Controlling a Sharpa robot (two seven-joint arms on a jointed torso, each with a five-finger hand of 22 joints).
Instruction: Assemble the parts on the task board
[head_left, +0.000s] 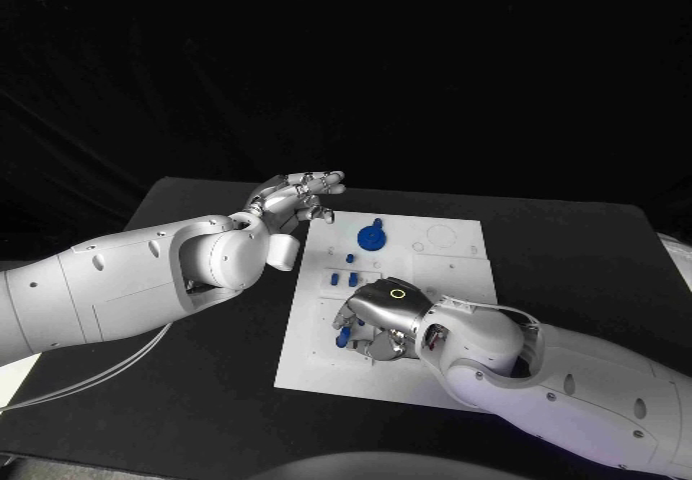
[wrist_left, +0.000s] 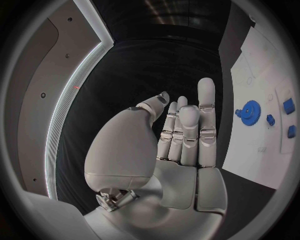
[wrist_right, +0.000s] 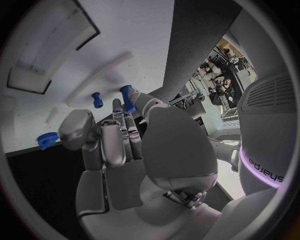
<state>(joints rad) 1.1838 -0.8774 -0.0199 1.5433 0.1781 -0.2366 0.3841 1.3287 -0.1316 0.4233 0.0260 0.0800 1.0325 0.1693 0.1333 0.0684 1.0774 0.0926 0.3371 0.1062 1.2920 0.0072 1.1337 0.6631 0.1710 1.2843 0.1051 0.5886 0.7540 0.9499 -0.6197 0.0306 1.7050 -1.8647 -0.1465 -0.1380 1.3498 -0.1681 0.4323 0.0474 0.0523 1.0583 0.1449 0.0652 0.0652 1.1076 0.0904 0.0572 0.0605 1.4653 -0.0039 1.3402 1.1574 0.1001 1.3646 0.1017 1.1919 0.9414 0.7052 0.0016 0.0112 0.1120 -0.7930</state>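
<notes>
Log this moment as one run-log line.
left hand: open, off board | right hand: over task board, opening, blue part at fingertips | blue gear: on board

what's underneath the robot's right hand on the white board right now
The right hand hovers low over the task board. At its fingertips lie small blue parts, one by a fingertip in the right wrist view. Whatever lies under the palm is covered.
</notes>
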